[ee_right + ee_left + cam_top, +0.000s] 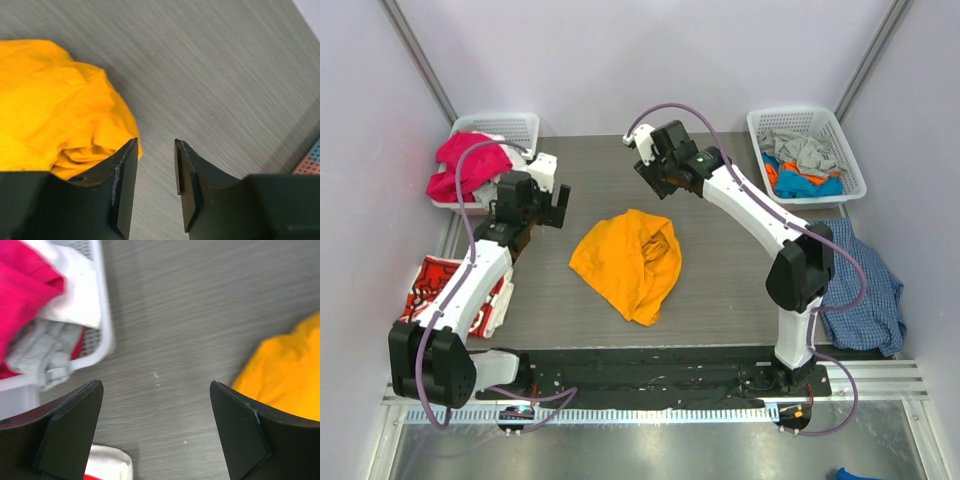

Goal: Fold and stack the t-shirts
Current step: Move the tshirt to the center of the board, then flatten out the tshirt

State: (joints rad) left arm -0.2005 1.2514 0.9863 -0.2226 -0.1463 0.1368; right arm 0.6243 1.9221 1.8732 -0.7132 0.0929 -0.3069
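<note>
Presently, find the orange-yellow t-shirt (628, 262) as a crumpled, unfolded heap at the centre of the counter (720, 290), free of both arms. Find the red t-shirt (432, 278) with black lettering at 8 o'clock, spread on the counter's edge, partly hidden under the left arm.

Note the left end effector (155, 387) at 10 o'clock from the orange heap, pointing more sideways than down, jaws spread wide and holding nothing. See only bare counter between its fingers in the wrist view, with orange cloth off at 3 o'clock and basket mesh at 10 o'clock.

Note the right end effector (155, 145) at 12 o'clock from the heap, raised over bare counter. See its jaws parted by a narrow gap, gripping nothing. See the orange cloth at 9 o'clock in that wrist view, just beside one finger; cannot tell whether cloth and finger touch.

Log the left basket (515, 120) at 10 o'clock, holding pink cloth (470, 165) that spills over the rim. Log the right basket (852, 165) at 2 o'clock with grey, blue and orange garments. Log a blue checked shirt (865, 295) at 4 o'clock, hanging off the counter's edge.
</note>
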